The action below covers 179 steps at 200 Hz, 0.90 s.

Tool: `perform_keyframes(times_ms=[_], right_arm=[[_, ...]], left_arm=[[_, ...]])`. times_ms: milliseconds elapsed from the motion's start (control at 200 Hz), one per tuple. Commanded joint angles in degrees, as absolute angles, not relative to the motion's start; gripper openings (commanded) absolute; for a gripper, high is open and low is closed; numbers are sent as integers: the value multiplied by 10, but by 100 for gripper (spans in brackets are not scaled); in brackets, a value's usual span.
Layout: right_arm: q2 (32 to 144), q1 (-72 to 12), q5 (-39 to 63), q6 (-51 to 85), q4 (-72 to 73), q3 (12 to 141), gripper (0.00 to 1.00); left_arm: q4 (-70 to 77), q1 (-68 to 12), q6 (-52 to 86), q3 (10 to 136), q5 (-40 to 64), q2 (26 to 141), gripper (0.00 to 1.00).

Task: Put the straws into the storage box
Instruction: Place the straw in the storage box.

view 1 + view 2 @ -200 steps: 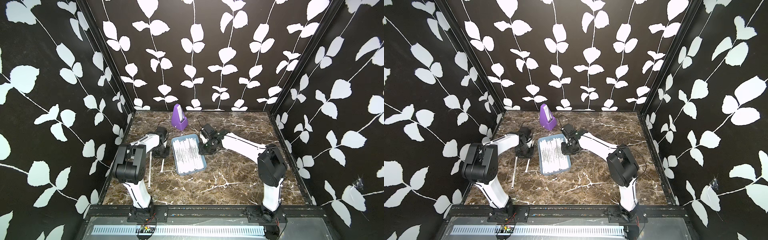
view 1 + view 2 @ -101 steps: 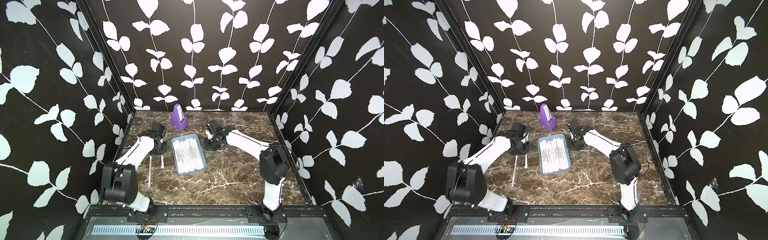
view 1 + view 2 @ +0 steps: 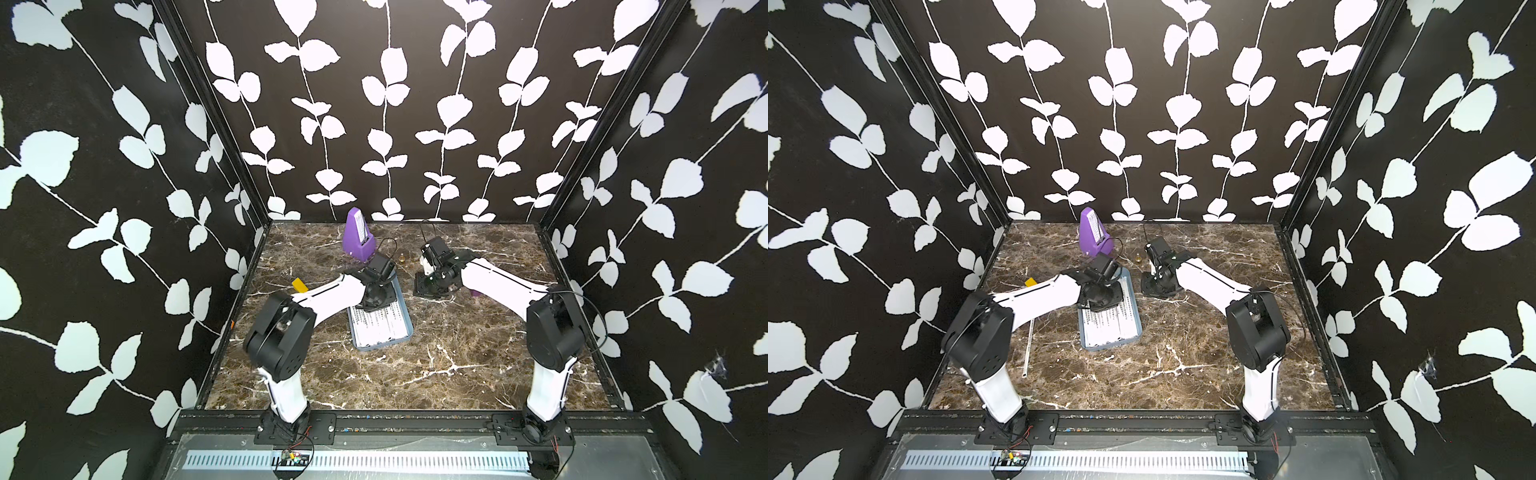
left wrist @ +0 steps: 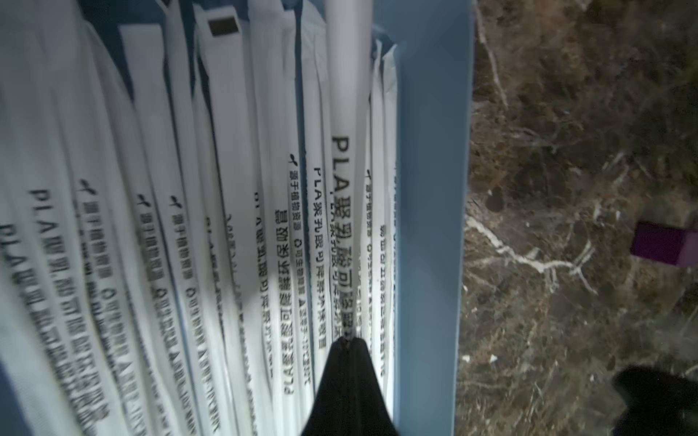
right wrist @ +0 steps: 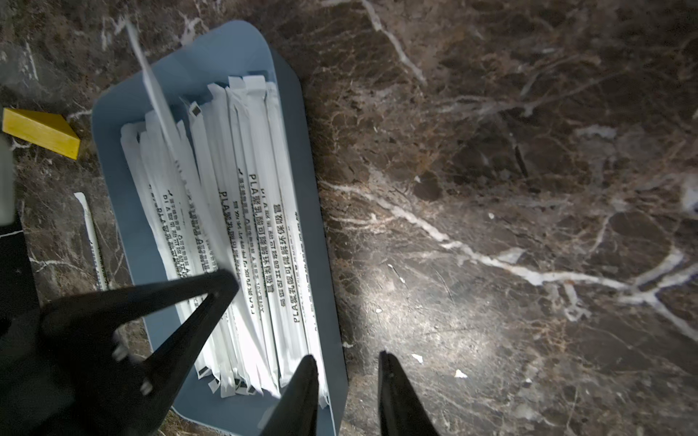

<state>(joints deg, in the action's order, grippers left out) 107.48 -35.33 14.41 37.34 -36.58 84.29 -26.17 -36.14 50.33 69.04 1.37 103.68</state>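
The storage box (image 3: 380, 347) (image 3: 1113, 345) is a light blue tray in mid-table, and several white printed straws (image 3: 380, 326) (image 5: 260, 211) lie lengthwise in it. My left gripper (image 3: 375, 302) (image 4: 345, 341) hangs over the box's far end, shut on one straw (image 4: 345, 113) that slants away from its tips above the pile. That straw (image 5: 158, 98) also shows in the right wrist view. My right gripper (image 3: 432, 287) (image 5: 345, 358) stands open and empty at the box's far right corner, with one finger above the rim (image 5: 325, 264). Another straw (image 3: 1029, 345) (image 5: 90, 234) lies on the table left of the box.
A purple metronome (image 3: 357, 237) (image 3: 1094, 232) stands behind the box. A yellow block (image 3: 300, 285) (image 5: 41, 132) lies to the box's left and a small purple block (image 4: 661, 243) to its right. Patterned walls close in three sides of the marble table (image 3: 436, 374).
My left gripper closed on a straw left of the box and swung right to hang over the box's far end. The right gripper backed off slightly, its opening unchanged.
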Motion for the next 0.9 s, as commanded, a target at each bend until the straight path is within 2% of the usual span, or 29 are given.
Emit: perform_keyframes(times_ms=[0,360,555,750,890], right_arm=[[1052,-352,144,380,-354,817,29],[1061,-352,148,381,-340,818,29],[1065,-353,151,382,-335,821,29],[1067,-354,153,381,-332,823,29],[1064,-357,152,372,-338,832,29]], left_arm=[[-256,-378,536,734,3,1057,0],[-288,-393,516,750,20,1095,0],[-320,-392,489,781,3,1085,21],[-352,-379,474,782,-4,1041,29],[-395,-339,439,731,-28,942,34]])
